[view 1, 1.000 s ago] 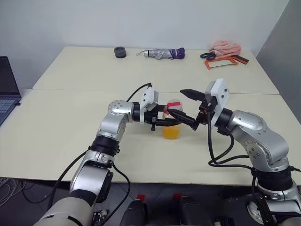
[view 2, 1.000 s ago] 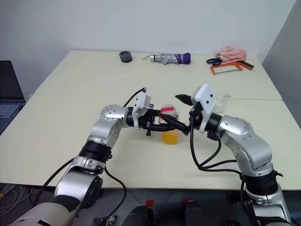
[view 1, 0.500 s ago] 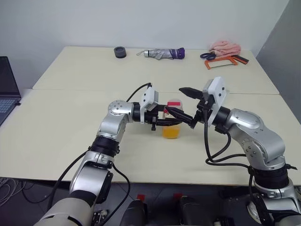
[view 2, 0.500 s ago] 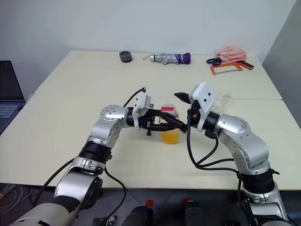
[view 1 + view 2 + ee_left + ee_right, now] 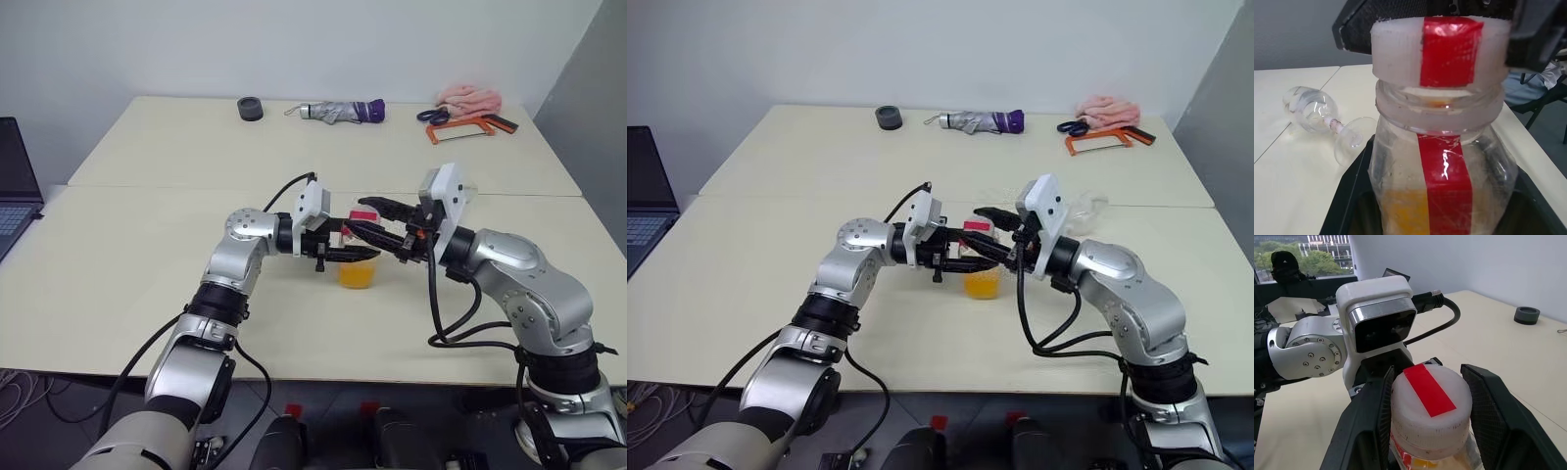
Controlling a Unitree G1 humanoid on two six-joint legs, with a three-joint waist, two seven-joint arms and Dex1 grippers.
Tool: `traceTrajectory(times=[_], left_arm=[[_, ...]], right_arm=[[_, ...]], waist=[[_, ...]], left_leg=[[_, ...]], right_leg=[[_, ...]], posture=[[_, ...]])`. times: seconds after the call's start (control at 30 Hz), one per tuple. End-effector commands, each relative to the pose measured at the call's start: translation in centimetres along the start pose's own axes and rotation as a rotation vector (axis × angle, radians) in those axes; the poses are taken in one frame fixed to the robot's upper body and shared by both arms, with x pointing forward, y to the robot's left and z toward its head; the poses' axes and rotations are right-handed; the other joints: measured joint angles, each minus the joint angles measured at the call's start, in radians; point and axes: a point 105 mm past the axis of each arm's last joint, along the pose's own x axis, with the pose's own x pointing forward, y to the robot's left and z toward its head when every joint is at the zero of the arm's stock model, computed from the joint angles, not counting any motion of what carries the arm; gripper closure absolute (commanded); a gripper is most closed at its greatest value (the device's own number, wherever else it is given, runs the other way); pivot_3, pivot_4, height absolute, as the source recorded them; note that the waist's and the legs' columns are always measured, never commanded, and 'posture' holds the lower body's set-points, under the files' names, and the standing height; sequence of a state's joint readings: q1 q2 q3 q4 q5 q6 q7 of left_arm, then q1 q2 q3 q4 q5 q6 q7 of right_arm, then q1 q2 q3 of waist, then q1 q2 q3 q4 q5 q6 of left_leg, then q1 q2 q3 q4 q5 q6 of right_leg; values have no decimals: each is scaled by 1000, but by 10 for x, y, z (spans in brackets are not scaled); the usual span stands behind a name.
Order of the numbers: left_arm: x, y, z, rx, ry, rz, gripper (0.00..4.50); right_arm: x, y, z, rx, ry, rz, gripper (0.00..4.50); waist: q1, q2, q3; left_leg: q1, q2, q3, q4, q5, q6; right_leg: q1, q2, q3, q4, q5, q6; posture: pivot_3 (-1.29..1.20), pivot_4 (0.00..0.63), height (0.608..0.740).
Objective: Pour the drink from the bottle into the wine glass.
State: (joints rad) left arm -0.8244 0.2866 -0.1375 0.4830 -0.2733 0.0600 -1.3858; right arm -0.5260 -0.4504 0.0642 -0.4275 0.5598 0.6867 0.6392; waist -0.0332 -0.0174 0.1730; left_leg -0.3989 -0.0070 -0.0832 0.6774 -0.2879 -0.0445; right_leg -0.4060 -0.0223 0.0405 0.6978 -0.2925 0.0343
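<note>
The bottle (image 5: 358, 257) stands upright on the near table, a clear plastic one with a red label strip and a white cap (image 5: 1430, 406) crossed by red tape. The orange drink (image 5: 357, 275) fills its lower part. From the left, my left gripper (image 5: 361, 245) is shut on the bottle's body. From the right, my right gripper (image 5: 368, 217) is level with the cap, one finger pressed on each side of it. The wine glass (image 5: 1322, 112) lies on its side on the table beyond the bottle, behind my right wrist (image 5: 1091, 205).
On the far table sit a black tape roll (image 5: 250, 108), a folded umbrella (image 5: 343, 111), a pink cloth (image 5: 468, 97), and scissors with an orange hacksaw (image 5: 468, 127). A laptop (image 5: 15, 186) stands at the left edge. A seam (image 5: 147, 188) runs between the two tables.
My right gripper's fingers, spread wide above and below the cap before, have closed in onto it. The left gripper and the bottle have stayed put.
</note>
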Motion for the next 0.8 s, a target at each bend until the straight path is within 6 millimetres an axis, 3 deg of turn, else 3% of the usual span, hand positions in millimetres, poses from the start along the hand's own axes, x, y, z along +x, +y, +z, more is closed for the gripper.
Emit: traceTrajectory(times=[0.03,0.2,0.5,0.63,0.8], left_arm=[[1,0,12,50,-25,-8,2676],[0,-1,12,49,-24,-8,2679],[0,-4,11,37,-32,-8,2683],[0,-4,10,33,-33,-9,2685],[1,-4,10,32,-35,-8,2685]], right_arm=[[-3,8,17,-84,-54,32,2658],[-5,12,25,-230,-79,30,2658],[-22,13,39,-23,-207,3,2661],[-24,12,33,-208,-122,-37,2747],[-26,10,38,-278,-136,-73,2758]], waist=[[0,0,0],[0,0,0],[0,0,0],[0,0,0],[0,0,0]], left_leg=[[0,0,0,0,0,0],[0,0,0,0,0,0],[0,1,0,0,0,0],[0,0,0,0,0,0],[0,-1,0,0,0,0]], right_leg=[[0,0,0,0,0,0],[0,0,0,0,0,0],[0,0,0,0,0,0],[0,0,0,0,0,0],[0,1,0,0,0,0]], posture=[[0,150,740],[0,150,740],[0,150,740],[0,150,740],[0,150,740]])
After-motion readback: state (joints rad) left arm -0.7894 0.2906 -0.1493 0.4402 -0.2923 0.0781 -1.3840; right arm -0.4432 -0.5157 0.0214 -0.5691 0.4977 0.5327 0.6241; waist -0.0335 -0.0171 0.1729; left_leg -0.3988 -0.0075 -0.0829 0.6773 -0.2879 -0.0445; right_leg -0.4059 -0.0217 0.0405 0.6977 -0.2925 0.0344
